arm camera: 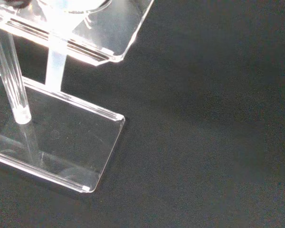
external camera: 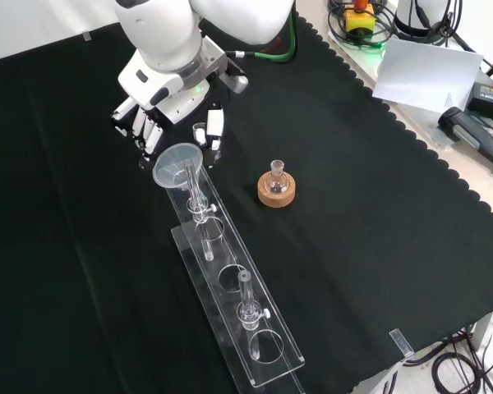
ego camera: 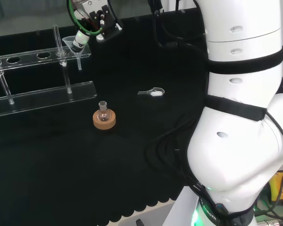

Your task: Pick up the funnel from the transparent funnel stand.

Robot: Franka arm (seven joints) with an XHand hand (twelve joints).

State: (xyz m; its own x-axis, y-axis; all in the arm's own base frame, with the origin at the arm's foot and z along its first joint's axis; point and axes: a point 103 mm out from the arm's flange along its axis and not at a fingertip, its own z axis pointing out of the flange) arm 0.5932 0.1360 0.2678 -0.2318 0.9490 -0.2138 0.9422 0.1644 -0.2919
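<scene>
- Black cloth covers the table (external camera: 378,246), and on it a long clear funnel stand (external camera: 230,287) runs away from the arm in the front view, two plates held apart by thin posts.
- At the stand's end nearest the arm sits the funnel (external camera: 179,162): its wide mouth rests above the top plate and its stem drops through the end hole toward the lower plate. As far as I can judge it is seated in the stand, not lifted.
- Right behind the funnel's mouth in the front view is the hand (external camera: 160,115), fingers pointing down and roughly straight, a little spread. Whether any fingertip touches the funnel's rim I cannot tell; none is plainly curled round it.
- From the head view the hand (ego camera: 92,21) hangs just over the stand's right-hand end, with the funnel (ego camera: 71,44) directly beneath it.
- Off to one side stands a small flask (external camera: 277,176) on a cork ring (external camera: 277,193), and in the head view a small spoon (ego camera: 152,92) with white powder lies on the cloth. Neither matters for this job.
- My reading: the approach looks about finished, the hand being at the right end of the stand. What is left is the whole grasp, closing round the funnel's cone or rim, and then raising it straight up until the stem clears the hole.
</scene>
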